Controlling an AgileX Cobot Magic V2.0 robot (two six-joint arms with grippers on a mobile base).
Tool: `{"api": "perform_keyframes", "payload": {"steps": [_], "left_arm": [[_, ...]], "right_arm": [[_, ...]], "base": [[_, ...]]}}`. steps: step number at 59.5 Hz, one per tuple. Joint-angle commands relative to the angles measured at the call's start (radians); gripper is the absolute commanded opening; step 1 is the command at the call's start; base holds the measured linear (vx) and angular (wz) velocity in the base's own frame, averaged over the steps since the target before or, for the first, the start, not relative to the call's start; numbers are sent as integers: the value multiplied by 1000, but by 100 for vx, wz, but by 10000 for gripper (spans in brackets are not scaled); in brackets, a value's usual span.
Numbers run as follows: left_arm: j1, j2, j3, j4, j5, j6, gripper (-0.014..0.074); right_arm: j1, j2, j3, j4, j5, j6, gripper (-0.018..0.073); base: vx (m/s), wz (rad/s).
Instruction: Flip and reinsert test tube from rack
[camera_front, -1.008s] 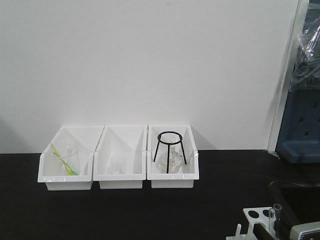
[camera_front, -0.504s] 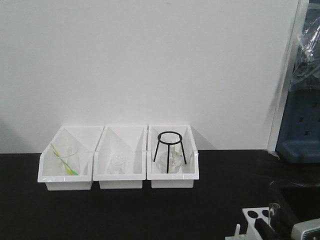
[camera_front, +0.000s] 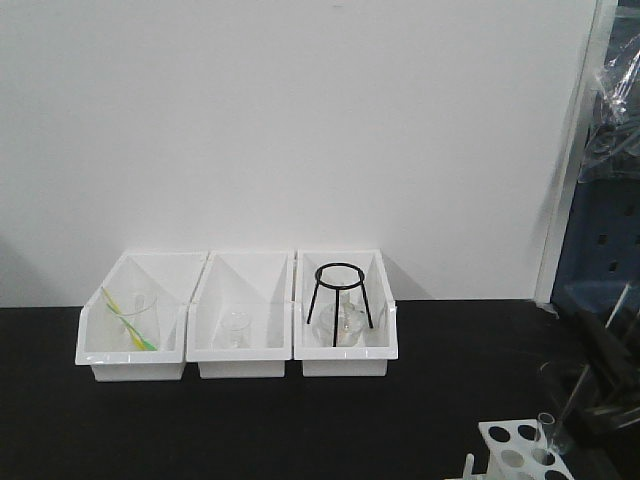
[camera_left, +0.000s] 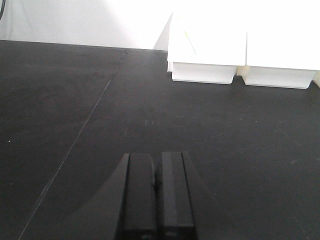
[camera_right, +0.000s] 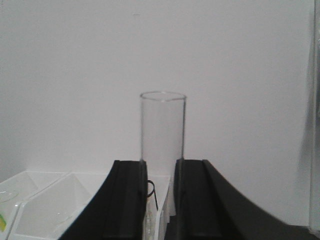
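Note:
The rack (camera_front: 512, 446), white with round holes, sits at the bottom right of the front view. A test tube (camera_front: 545, 432) stands upright in one of its right-hand holes, open rim up. In the right wrist view another test tube (camera_right: 162, 127) rises between the black fingers of my right gripper (camera_right: 160, 162). No gap shows on either side, so the gripper is shut on it. The front view shows only a dark blur of the right arm (camera_front: 605, 385) near the right edge. My left gripper (camera_left: 156, 156) is shut and empty, low over the black tabletop (camera_left: 75, 100).
Three white bins (camera_front: 238, 345) stand in a row against the wall. The left bin holds a beaker with a yellow-green stick, the middle a small beaker, and the right a black tripod (camera_front: 339, 300) over a flask. Blue equipment (camera_front: 605, 250) stands at the right edge.
The gripper's black and grey parts that covered the front of the rack no longer show there, and more holes are visible. My right gripper has lifted a tube. A dark blur appeared at right.

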Motion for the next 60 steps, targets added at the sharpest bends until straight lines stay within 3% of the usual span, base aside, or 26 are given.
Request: {"api": "perform_keyframes", "payload": {"steps": [1,7,12,16,26,31,36,40,44,46,52,55,60], "left_arm": [[-4,-3,2,-4,-88,0,-6],[-4,-3,2,-4,-88,0,-6],[-4,-3,2,-4,-88,0,-6],[-4,-3,2,-4,-88,0,-6],[-4,-3,2,-4,-88,0,-6],[-4,-3,2,-4,-88,0,-6],[-4,-3,2,-4,-88,0,-6],[-4,-3,2,-4,-88,0,-6],[-4,-3,2,-4,-88,0,-6],[-4,-3,2,-4,-88,0,-6],[-4,-3,2,-4,-88,0,-6],[-4,-3,2,-4,-88,0,-6],[-4,-3,2,-4,-88,0,-6]], "right_arm": [[4,-67,-102,1,132,-1,-12],[4,-101,-167,-19,262,-16,-12],[4,-109,-190,-87,289,-47,-12],[4,-111,-210,-214,322,-160,-12],[4,-112,-232,-739,505,-618,-11],[4,-114,-232,-916,582,-650,-8],[4,-114,-235,-977,604,-585,-8],[4,-114,-235,-980,603,-527,-8],[4,-114,-235,-914,594,-403,-8],[4,-114,-237,-835,589,-323,-8],[0,-114,-243,-519,598,57,-8],[0,-114,-243,-410,594,165,-8],[0,-112,-236,-315,533,267,-8]], "base": [[0,0],[0,0],[0,0],[0,0],[0,0],[0,0],[0,0],[0,0],[0,0],[0,0],[0,0],[0,0],[0,0]]}}
